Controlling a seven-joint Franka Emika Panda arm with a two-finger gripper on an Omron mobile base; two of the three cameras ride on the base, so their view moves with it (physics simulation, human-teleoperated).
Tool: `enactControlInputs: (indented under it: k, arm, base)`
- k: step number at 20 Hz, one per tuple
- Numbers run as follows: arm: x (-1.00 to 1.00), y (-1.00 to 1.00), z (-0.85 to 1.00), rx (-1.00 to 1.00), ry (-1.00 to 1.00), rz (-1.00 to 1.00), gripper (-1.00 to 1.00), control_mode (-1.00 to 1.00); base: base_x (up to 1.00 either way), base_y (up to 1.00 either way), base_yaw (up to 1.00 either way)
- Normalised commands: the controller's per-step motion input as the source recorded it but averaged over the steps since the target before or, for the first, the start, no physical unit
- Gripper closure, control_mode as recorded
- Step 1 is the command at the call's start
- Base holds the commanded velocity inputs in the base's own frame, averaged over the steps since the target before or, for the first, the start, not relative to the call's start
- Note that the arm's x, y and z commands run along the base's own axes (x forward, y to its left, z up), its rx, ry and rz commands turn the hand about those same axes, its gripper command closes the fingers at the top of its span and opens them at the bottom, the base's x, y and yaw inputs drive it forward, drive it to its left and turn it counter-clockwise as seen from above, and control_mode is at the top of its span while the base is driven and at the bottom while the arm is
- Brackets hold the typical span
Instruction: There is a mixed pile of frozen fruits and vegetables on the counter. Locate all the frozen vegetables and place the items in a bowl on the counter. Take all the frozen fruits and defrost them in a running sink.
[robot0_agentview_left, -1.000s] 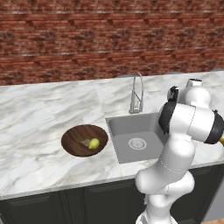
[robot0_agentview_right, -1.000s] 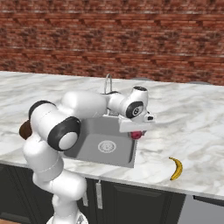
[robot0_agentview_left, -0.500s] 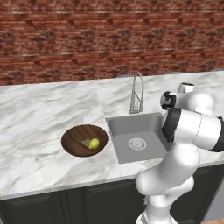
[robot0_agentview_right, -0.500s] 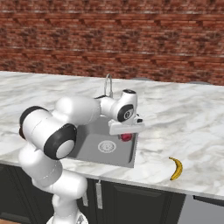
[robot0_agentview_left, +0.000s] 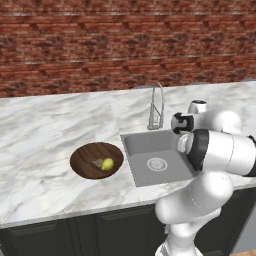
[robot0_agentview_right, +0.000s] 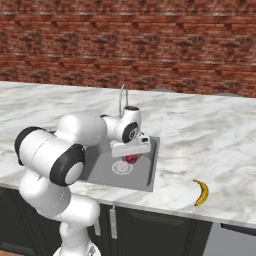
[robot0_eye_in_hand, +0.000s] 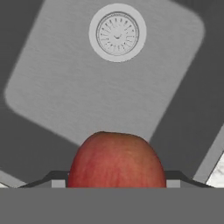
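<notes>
My gripper (robot0_agentview_right: 131, 155) hangs over the grey steel sink (robot0_agentview_right: 105, 172), shut on the round red fruit (robot0_agentview_right: 131, 159). In the hand view the red fruit (robot0_eye_in_hand: 117, 159) sits between the finger tips, with the sink floor (robot0_eye_in_hand: 78, 92) and its round drain (robot0_eye_in_hand: 117, 33) below it. The yellow banana (robot0_agentview_right: 201, 192) lies on the white marble counter (robot0_agentview_right: 200, 145) right of the sink, near the front edge. Left of the sink stands the dark brown bowl (robot0_agentview_left: 80, 159), holding the yellow-green oval (robot0_agentview_left: 107, 164) and the pale beige lump (robot0_agentview_left: 97, 162).
A tall curved chrome faucet (robot0_agentview_left: 157, 105) rises at the back of the sink, close behind my hand. A red brick wall (robot0_agentview_left: 125, 45) backs the counter. Dark cabinets (robot0_agentview_right: 160, 230) run below its front edge.
My arm has swung from the sink's right edge in over the basin and come lower, carrying the red fruit. The bowl's contents and the banana have stayed put.
</notes>
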Motion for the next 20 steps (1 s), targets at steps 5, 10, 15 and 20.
enactControlInputs:
  k: [5, 10, 15, 20]
  arm:
    - [0.05, 0.43, -0.32, -0.03, -0.01, 0.01, 1.0, -1.0]
    - [0.17, 0.12, -0.38, 0.02, -0.01, 0.0, 1.0, -1.0]
    - [0.18, -0.07, -0.41, 0.05, -0.05, -0.01, 1.0, -1.0]
    - [0.2, -0.03, -0.38, 0.02, -0.08, -0.01, 1.0, -1.0]
  base:
    - [0.0, 0.0, 0.0]
    - [0.0, 0.0, 0.0]
    - [0.0, 0.0, 0.0]
    - [0.0, 0.0, 0.0]
